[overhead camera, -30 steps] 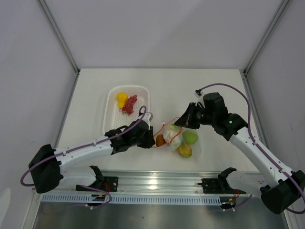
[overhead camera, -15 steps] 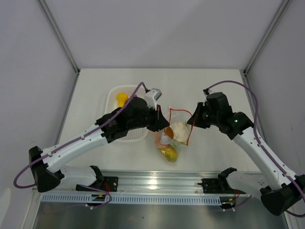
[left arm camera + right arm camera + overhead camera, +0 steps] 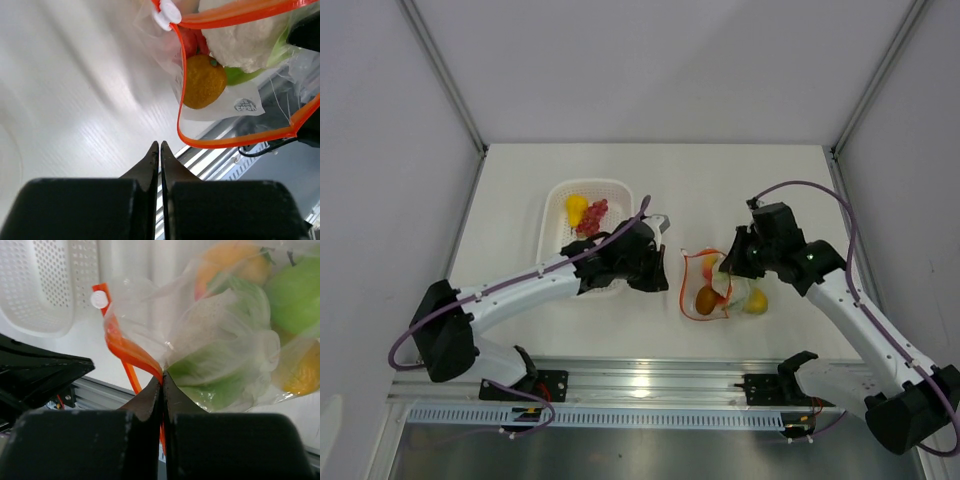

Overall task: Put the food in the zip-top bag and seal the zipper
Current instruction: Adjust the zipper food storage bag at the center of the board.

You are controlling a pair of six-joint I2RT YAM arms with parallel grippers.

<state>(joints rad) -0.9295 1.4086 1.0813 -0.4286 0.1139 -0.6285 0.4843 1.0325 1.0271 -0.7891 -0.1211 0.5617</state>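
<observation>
The clear zip-top bag (image 3: 718,290) hangs from my right gripper (image 3: 725,268), which is shut on its orange-red zipper (image 3: 131,354) at the mouth (image 3: 162,381). The mouth is open in a loop (image 3: 230,142), with the white slider (image 3: 167,12) at one end. Inside are the white cauliflower (image 3: 240,45), green apple (image 3: 295,295), an orange (image 3: 201,87) and a yellow fruit (image 3: 755,300). My left gripper (image 3: 665,275) is shut and empty (image 3: 159,146), just left of the bag and not touching it. Purple-red grapes (image 3: 592,218) and a yellow fruit (image 3: 577,205) lie in the basket.
The white perforated basket (image 3: 558,240) stands left of the bag, partly under my left arm. The metal rail (image 3: 650,385) runs along the table's near edge, close below the bag.
My left gripper has come off the bag's mouth. My right gripper has carried the bag right and nearer the front edge.
</observation>
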